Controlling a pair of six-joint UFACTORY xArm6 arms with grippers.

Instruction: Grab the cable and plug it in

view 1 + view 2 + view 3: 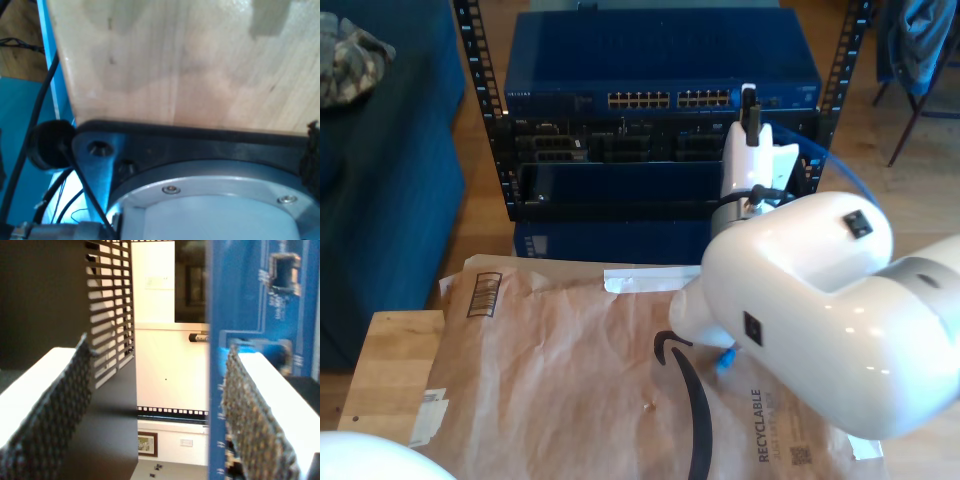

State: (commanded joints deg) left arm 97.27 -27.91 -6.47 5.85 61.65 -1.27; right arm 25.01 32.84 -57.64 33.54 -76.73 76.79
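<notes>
My second gripper (160, 351) is part open with nothing between the pads, nose-on to the blue switch (660, 72). The cable (837, 168) arcs just off to its side, and one plug (724, 362) lies well behind it on the brown paper (570, 370), under the arm. There's a blue lump near one fingertip (233, 360), can't tell if that's the other plug. I'd pinch close behind the boot, clip lined up with the open port (283, 269), and push straight. My first gripper's jaws stand open.
</notes>
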